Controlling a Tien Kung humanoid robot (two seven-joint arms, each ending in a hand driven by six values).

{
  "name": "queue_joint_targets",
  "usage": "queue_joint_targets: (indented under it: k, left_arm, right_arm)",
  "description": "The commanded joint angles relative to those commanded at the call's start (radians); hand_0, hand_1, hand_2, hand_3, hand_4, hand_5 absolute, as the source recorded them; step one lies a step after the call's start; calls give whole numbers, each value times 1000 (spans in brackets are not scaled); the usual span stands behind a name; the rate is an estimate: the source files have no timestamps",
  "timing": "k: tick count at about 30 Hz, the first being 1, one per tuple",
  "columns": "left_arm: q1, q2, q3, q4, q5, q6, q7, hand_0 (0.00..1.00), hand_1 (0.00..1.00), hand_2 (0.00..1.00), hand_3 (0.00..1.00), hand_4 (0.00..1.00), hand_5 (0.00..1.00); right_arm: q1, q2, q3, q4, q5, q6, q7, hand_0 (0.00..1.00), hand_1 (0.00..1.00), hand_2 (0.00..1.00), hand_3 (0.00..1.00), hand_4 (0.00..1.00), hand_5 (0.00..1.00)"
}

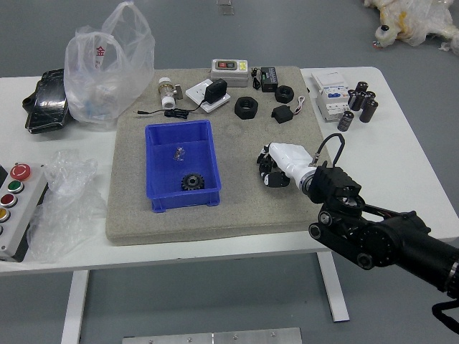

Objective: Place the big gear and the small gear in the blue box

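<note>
The blue box point(159, 172) sits left of centre on the grey-beige mat. A black toothed gear point(192, 182), the larger of the two, lies inside near the box's front right. To the right of the box, my right hand point(269, 166) is low over the mat, its fingers curled around the small dark gear, which they mostly hide. My left hand is not in view.
Inside the box is a small shiny piece point(179, 154). Black rings point(246, 107), a black block point(282, 113), an adapter point(215, 91) and a bottle point(167, 93) stand behind. Plastic bags point(111, 64) and a button panel point(20, 208) are left.
</note>
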Motion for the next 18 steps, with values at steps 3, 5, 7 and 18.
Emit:
queue_joint_targets:
  k: [3,5,7,18]
  left_arm:
    - [1,1,-1,0,1,0,0,649,594,568,654,678,361]
    - [1,1,-4,-1,5,0,2,650,592,568,654,678,361]
    - [2,2,-6,-1,8,0,4,650,592,568,654,678,361]
    - [2,2,-13,-4,18,-4,12,649,591,568,654,678,363]
  right_arm:
    - [21,-9,1,37,3,-7,7,335,483,309,299,35,2]
    - [47,-11,-3,77,1,-16,15,336,482,315,306,44,2]
    - [70,-7,-15,116,0,-27,22,336,482,315,306,44,2]
    - [176,59,-147,249,5,-36,83,417,557,553,516,321,2]
